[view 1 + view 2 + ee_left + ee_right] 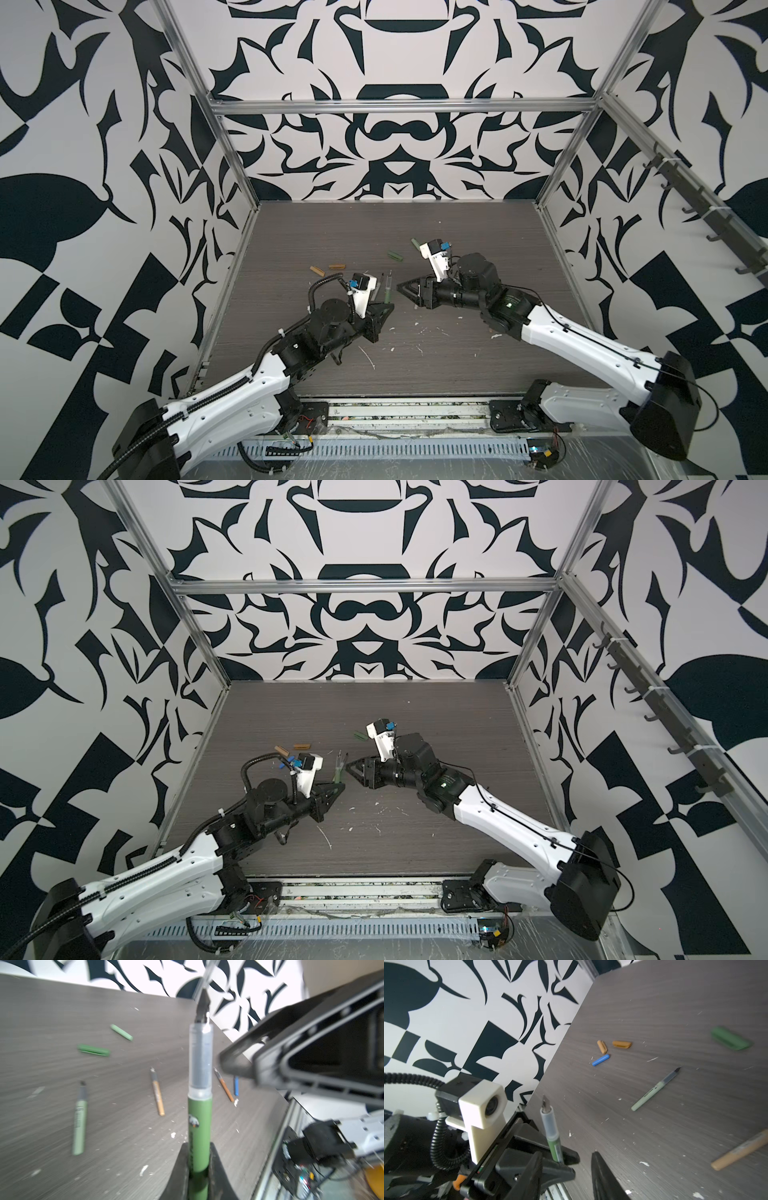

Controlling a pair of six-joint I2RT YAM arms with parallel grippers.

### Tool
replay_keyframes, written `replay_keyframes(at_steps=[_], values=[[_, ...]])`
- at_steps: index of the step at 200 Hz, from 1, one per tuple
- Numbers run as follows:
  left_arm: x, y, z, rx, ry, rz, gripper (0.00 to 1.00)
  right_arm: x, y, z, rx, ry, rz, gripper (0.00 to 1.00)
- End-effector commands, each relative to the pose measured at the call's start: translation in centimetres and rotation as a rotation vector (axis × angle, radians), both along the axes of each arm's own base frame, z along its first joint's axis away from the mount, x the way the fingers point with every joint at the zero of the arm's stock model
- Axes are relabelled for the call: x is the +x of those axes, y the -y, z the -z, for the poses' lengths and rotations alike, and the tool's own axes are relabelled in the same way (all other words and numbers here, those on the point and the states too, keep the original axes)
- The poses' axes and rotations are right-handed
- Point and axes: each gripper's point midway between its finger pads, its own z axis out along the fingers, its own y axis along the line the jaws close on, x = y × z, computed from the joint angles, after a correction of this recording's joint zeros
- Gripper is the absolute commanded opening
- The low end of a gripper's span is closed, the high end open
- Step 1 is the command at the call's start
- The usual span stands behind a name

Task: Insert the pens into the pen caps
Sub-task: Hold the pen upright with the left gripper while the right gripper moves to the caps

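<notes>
Dark green pen [200,1118] clenched nib-out in my left tool [198,1151] | right tool [403,288] parted, empty, just beside that pen | dark green cap [730,1040] loose on worktop [457,249], near pen | judged: fetch cap, mouth facing nib, align before pushing

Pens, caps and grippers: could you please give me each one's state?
Dark green pen: uncapped, held.
Left gripper: shut on dark green pen.
Right gripper: open, empty.
Pale green pen: uncapped, lying.
Tan pen: uncapped, lying.
Orange-brown pen: uncapped, lying.
Blue pen: lying, tip hidden.
Dark green cap: loose.
Pale green cap: loose.
Tan cap: loose.
Orange-brown cap: loose.
Blue cap: loose.
</notes>
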Motion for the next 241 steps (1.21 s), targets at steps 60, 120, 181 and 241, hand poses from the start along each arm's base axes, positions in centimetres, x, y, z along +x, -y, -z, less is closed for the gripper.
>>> replay_keyframes(at_steps=[60, 120, 181, 241], values=[[0.6, -5.2, -1.1, -0.004, -0.007, -0.225, 0.05, 13.3, 4.5, 6.1, -0.567, 0.01, 0.376, 0.45], [0.2, -5.2, -0.8, 0.031, -0.034, -0.204, 0.05, 22.4, 1.0, 13.3, -0.697, -0.092, 0.345, 0.47], [-2.1, -2.8, -2.4, -0.021, 0.047, 0.009, 0.06, 27.2, -1.1, 17.3, -0.791, -0.115, 0.329, 0.47], [-2.5, -2.2, -3.6, -0.005, 0.078, 0.061, 0.06, 27.7, -2.0, 20.7, -0.828, -0.162, 0.285, 0.47]])
